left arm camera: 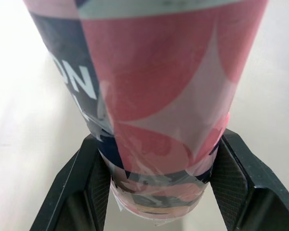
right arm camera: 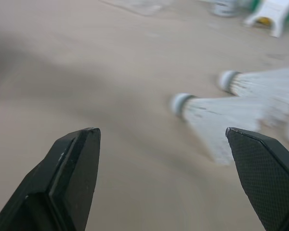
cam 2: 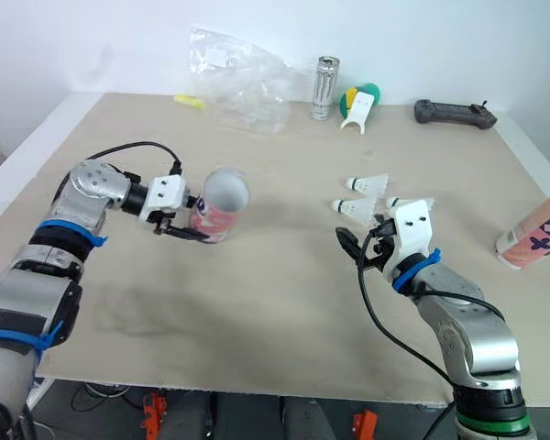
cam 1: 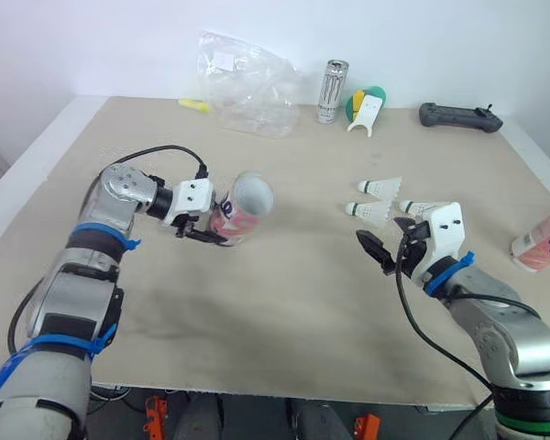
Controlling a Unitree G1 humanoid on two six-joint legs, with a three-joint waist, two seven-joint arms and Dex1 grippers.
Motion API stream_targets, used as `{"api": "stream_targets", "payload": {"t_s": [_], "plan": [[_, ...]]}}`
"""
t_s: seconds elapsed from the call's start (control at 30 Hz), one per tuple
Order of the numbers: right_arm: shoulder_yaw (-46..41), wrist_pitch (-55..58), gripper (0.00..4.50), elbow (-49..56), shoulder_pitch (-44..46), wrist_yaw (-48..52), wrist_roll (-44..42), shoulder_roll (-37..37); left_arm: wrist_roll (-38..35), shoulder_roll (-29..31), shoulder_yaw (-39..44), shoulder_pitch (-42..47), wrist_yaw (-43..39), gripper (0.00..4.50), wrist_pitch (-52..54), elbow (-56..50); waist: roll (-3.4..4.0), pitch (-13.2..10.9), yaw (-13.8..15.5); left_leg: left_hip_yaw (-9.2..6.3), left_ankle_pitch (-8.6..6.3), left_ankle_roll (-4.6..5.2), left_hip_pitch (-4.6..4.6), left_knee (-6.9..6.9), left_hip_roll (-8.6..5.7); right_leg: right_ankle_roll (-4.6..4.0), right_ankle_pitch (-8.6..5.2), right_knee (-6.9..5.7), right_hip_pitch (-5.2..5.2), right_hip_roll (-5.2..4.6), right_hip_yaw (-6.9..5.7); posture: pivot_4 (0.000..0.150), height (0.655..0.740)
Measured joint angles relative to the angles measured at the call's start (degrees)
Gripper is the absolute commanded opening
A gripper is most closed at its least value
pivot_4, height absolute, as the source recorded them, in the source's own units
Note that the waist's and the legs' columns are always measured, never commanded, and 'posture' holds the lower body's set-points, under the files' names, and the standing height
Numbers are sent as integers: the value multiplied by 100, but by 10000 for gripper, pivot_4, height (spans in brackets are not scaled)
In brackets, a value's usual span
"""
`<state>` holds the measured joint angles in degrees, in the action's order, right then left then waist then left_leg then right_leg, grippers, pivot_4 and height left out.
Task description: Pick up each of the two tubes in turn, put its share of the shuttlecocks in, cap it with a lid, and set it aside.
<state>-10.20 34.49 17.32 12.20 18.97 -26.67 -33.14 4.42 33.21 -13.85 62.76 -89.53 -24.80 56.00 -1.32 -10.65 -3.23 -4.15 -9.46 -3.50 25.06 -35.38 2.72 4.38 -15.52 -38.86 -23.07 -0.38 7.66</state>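
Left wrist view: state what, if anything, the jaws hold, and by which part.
The pink tube, clamped between both jaws near the end opposite its open mouth.

The beige desk carries a crumpled clear plastic bag at the far middle, with a small yellow object to its left. To the bag's right stand a can and a green-and-white object, and a black controller lies far right. Three shuttlecocks lie together right of centre. A pink tube stands at the right edge.

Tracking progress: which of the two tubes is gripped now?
The tube clamped in the left gripper, mouth open; the other tube stands free near the table's right edge.
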Motion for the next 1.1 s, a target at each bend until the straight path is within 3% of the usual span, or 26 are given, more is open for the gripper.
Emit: {"api": "stream_targets", "payload": {"t_s": [0.13,0.5,0.6,0.67,0.87,1.1], "plan": [[138,-388,45000,-1122,459,342,344,6,-462,622,-885,-142,-170,25421,284,-960,5,2,-54,0,5,8,-8,-5,1,20,-15,-16,0,1,1,1500,7400],[592,-1229,45000,-3339,1764,1138,945,264,-1241,1341,-1617,-522,-106,25421,719,-2003,28,14,-163,1,2,15,-22,1,3,8,-22,-25,7,5,3,1500,7400],[595,-1413,37172,-3744,2002,1257,1022,379,-1345,1418,-1682,-569,-101,25129,776,-2125,29,14,-162,1,-1,20,-22,1,2,4,-23,-25,8,4,2,1500,7400],[587,-1510,29469,-3959,2094,1333,1031,436,-1359,1431,-1683,-586,-102,25129,778,-2149,29,14,-161,1,-1,20,-22,1,2,2,-23,-25,8,4,2,1500,7400],[550,-1532,2083,-3788,1934,1578,993,465,-1369,1455,-1670,-632,-96,25129,770,-2181,35,18,-161,1,-2,23,-24,1,2,1,-24,-25,9,4,2,1500,7400],[443,-1328,589,-2785,1648,1731,773,450,-1359,1424,-1666,-633,-96,25129,732,-2112,48,26,-155,1,-2,23,-27,0,2,9,-29,-27,11,4,2,1500,7400]]}}
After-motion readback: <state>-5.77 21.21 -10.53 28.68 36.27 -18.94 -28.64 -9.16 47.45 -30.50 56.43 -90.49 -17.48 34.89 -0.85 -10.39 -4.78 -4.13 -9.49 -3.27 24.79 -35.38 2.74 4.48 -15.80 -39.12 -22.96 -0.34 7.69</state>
